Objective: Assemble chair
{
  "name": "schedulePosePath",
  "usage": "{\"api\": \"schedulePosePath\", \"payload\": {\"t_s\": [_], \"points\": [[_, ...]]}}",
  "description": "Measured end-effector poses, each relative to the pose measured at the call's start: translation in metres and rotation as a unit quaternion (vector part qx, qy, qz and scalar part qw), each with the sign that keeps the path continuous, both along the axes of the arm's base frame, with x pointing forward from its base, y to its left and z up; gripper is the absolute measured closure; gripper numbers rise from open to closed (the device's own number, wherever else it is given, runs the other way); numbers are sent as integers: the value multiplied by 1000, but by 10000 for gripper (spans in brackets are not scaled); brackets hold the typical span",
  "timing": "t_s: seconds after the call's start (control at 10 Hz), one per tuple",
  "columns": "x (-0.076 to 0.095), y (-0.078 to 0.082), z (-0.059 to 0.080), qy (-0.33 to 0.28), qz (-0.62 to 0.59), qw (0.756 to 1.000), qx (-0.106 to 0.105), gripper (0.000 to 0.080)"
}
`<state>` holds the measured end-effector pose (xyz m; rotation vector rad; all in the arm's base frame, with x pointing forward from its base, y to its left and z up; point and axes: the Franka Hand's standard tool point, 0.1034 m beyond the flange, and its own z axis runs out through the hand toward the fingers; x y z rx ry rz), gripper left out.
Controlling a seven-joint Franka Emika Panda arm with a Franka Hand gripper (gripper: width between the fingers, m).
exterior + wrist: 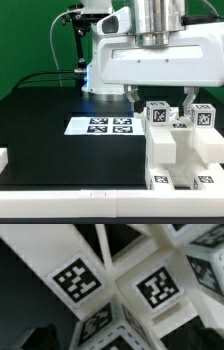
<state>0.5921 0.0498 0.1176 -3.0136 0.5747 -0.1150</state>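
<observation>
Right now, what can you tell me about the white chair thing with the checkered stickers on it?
The chair assembly is made of white blocky parts that look like plastic, with black-and-white marker tags stuck on several faces. It stands on the black table at the exterior view's right, near the front edge. Two tagged posts stick up on top. The gripper is right above, its fingers down by those posts. The wrist view shows tagged bars up close and blurry. Nothing is gripped.

Table (40, 120) is wide open on the exterior view's left; chair parts (180, 145) crowd right under the gripper (160, 100).
</observation>
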Motion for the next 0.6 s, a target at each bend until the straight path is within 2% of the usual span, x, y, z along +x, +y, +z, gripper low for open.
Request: {"api": "schedulePosePath", "payload": {"t_s": [0.1, 0.2, 0.4, 0.5, 0.6], "points": [[1, -3, -1, -7, 77, 997, -6, 151], [1, -8, -2, -8, 91, 996, -8, 151], [1, -8, -2, -7, 68, 998, -7, 173], [1, -8, -2, -6, 49, 999, -4, 368], [1, -8, -2, -3, 8, 1000, -1, 368]]}}
